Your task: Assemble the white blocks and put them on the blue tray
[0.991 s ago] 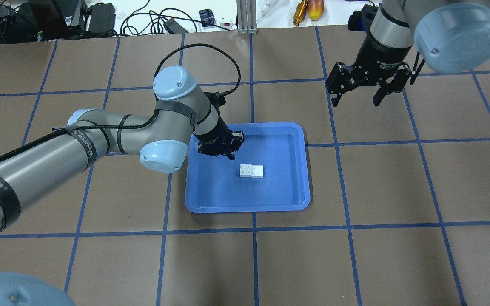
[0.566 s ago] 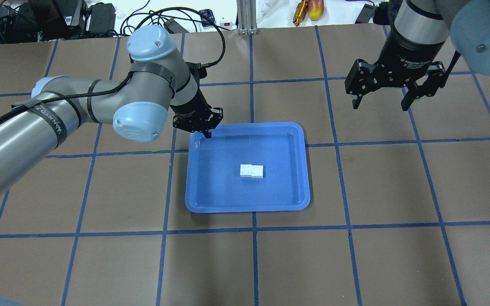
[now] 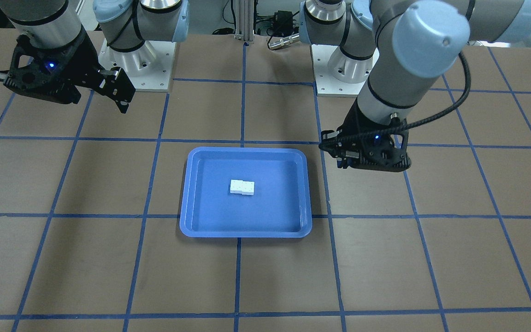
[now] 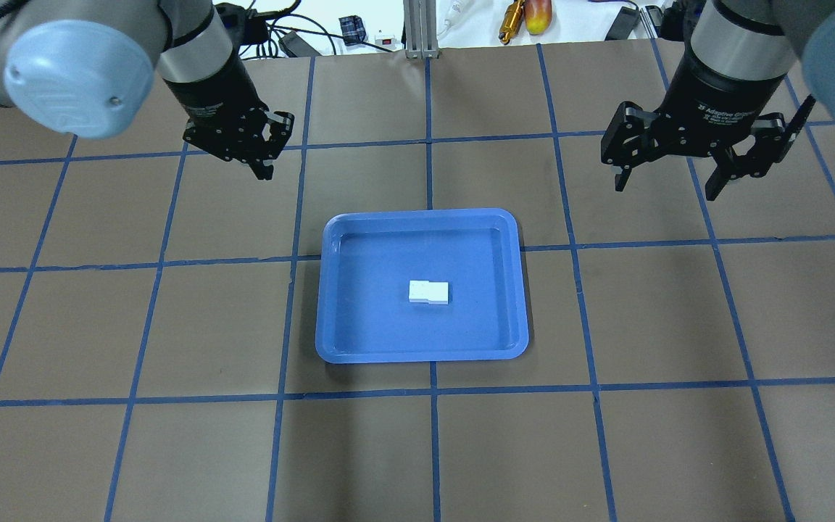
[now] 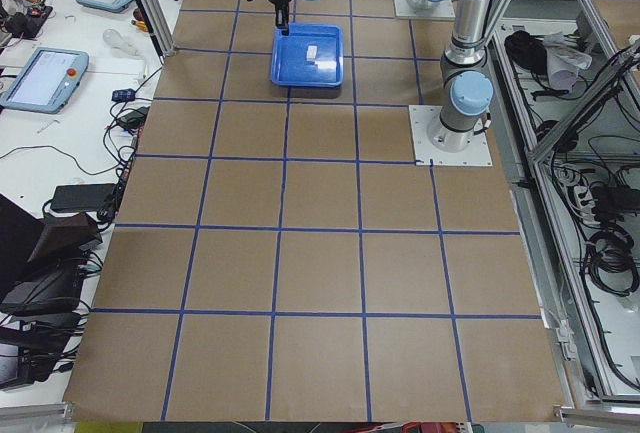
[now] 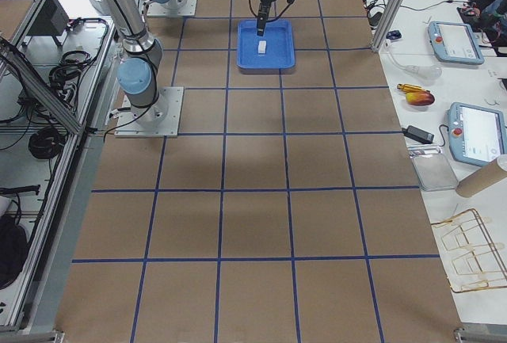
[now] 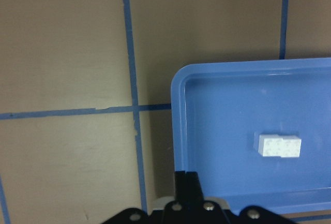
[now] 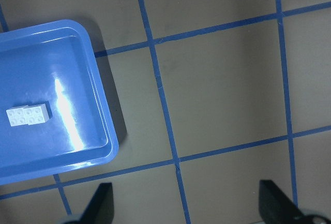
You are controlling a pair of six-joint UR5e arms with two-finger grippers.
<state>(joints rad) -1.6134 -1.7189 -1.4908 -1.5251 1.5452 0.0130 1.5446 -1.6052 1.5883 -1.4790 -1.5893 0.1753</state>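
The two white blocks (image 4: 429, 291) are joined into one short bar lying flat near the middle of the blue tray (image 4: 374, 326). The bar also shows in the front view (image 3: 242, 187), the left wrist view (image 7: 279, 146) and the right wrist view (image 8: 28, 115). My left gripper (image 4: 262, 163) is shut and empty, raised over the table behind and left of the tray; its fingers (image 7: 186, 182) are pressed together. My right gripper (image 4: 667, 187) is open and empty, raised behind and right of the tray.
The tray (image 3: 247, 150) sits on a brown table with a blue tape grid (image 4: 432, 391). Cables, tools and boxes (image 4: 519, 18) lie beyond the table's far edge. Both arm bases (image 3: 136, 60) stand at the robot's side of the table.
My left gripper has drawn back from over the tray's far left corner to the table behind and left of it. My right gripper has shifted slightly right. The joined bar has not moved.
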